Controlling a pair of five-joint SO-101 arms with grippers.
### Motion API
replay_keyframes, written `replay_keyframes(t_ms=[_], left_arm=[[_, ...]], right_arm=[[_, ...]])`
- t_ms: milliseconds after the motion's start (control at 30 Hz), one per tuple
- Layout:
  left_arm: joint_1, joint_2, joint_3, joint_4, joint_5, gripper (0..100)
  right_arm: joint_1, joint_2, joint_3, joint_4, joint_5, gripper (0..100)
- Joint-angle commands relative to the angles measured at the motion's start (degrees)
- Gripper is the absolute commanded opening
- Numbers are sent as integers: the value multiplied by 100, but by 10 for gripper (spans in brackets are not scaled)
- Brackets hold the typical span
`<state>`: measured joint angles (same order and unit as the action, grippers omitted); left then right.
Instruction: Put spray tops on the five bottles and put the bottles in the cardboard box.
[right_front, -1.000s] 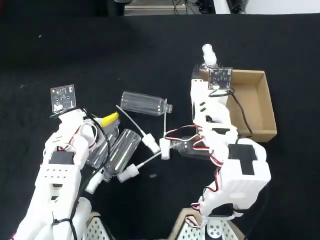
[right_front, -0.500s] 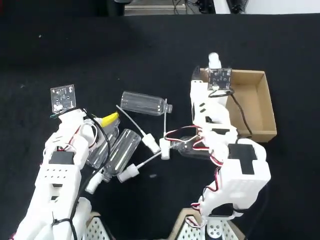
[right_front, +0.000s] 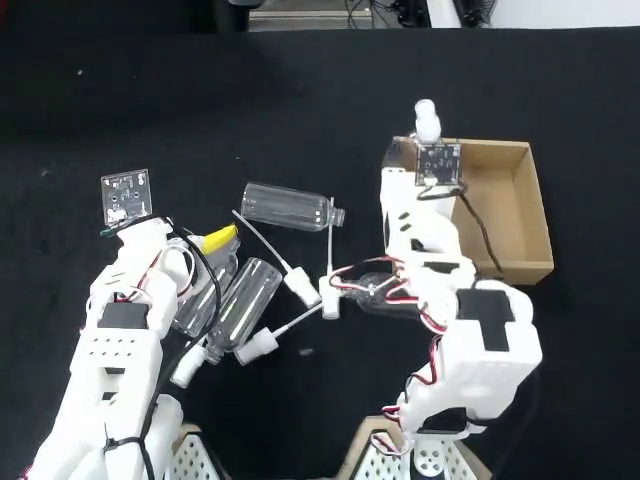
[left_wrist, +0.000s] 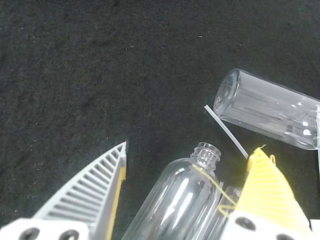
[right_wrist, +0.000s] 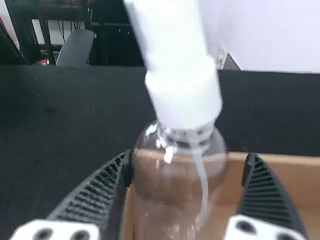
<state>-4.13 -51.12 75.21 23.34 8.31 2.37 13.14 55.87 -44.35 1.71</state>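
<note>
Right gripper (right_wrist: 186, 167): open around a capped bottle (right_wrist: 175, 200), one finger on each side of its shoulder. The bottle is upright, with a white spray top (right_wrist: 175, 75) on and its tube hanging inside. I've released it at the far left corner of the cardboard box (right_front: 537, 205). My wrist hides the bottle's base in the high view, so I can't tell whether it sits below the rim. Left gripper (left_wrist: 191, 148): jaws wide, low over the black table (right_front: 300, 90), with a finger on each side of an open bottle (left_wrist: 175, 200). That one lies on its side with a bare neck pointing away from my wrist. Just past it lies a second bottle (right_front: 290, 207), also on its side and uncapped, and a thin loose tube (left_wrist: 226, 131) runs between the two. A third bottle (right_front: 245, 300) lies beside my left arm. A fourth bottle (right_front: 372, 295) lies under my right arm, partly hidden. Loose spray tops (right_front: 302, 286) with tubes lie between the arms, near the third bottle.
</note>
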Motion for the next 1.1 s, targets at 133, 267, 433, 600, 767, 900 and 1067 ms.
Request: replay_keyframes(t_ms=[133,267,433,600,767,900,1067], left_arm=[[22,-53,-92,-123,18,356],[22,-53,-92,-123,9,356],[22,-53,-84,-123,9,356],[22,-53,-92,-123,9,356],[22,-53,-84,-123,9,356],[22,-53,-75,-105,9,356],[22,-53,-75,-88,9,356]], right_arm=[[-26,-1516,532,290,18,302],[-26,-2246,585,1495,9,303],[193,-3591,532,3578,9,301],[404,-5156,251,6268,9,300],[404,-6413,-295,8615,44,300],[255,-7064,-875,9890,62,299],[-492,-7178,-1815,11552,668,299]])
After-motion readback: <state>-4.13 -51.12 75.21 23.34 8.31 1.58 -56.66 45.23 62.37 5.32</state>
